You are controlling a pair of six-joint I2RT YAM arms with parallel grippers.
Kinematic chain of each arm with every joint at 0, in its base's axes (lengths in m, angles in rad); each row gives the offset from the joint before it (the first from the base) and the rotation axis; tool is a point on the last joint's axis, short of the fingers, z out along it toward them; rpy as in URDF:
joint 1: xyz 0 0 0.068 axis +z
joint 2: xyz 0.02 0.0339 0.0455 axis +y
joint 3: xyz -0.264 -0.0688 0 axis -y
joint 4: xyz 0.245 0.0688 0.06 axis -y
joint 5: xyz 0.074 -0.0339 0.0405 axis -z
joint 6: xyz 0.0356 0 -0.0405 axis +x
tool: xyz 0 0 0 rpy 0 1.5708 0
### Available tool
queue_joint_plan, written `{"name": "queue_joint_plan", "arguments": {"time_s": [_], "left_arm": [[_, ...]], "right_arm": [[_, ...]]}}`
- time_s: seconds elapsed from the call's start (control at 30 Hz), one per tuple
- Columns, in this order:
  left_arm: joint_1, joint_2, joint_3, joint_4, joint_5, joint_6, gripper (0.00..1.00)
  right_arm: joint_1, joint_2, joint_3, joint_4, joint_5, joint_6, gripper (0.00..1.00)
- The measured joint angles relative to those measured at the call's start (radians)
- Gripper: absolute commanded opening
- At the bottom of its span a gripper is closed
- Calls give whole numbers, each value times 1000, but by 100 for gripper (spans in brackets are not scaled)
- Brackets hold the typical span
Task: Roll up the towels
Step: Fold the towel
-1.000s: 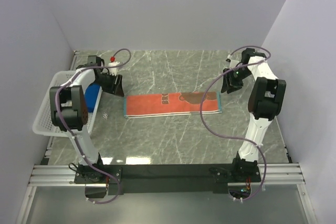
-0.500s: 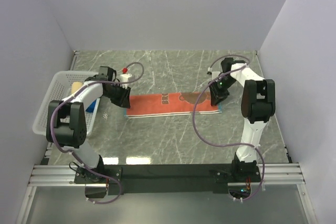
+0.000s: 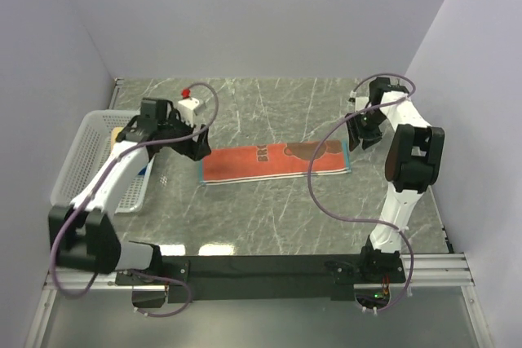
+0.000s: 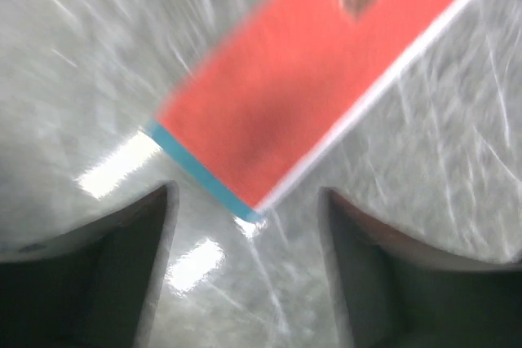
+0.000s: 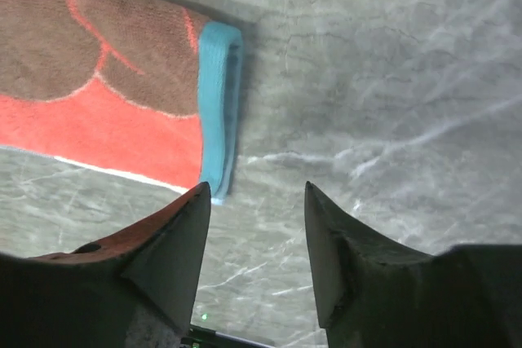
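Two pincers, both with fingers spread and holding nothing, flank the rust-orange towel (image 3: 276, 161) lying flat on the counter (image 3: 269, 218): left pincer (image 4: 245, 201) over its left end, right pincer (image 5: 257, 193) just past its teal edge. Rolling looks unstarted; you'd next pinch one end. Left wrist view is blurred.

left gripper (image 4: 245, 205), right gripper (image 5: 256, 197) agape

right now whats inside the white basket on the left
A beige towel shows at the far end of the white lattice basket, and a sliver of a blue towel shows by its right wall. The left arm crosses above the basket and hides the rest.
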Motion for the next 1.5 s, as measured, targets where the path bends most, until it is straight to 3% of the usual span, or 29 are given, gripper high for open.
{"name": "queue_joint_plan", "arguments": {"time_s": [0.03,0.3,0.87,1.13,1.5], "left_arm": [[0,-47,0,23,-10,-10,99],[13,-242,-2,182,-98,-140,100],[68,-267,-6,209,-243,-253,99],[70,-268,-6,209,-238,-261,99],[70,-268,-6,212,-214,-267,99]], "right_arm": [[-2,-11,-2,-1,0,9,59],[6,-22,-61,7,-59,89,59],[81,10,-160,90,-22,196,38],[80,-18,-190,114,2,217,47],[73,-29,-206,136,38,226,44]]}}
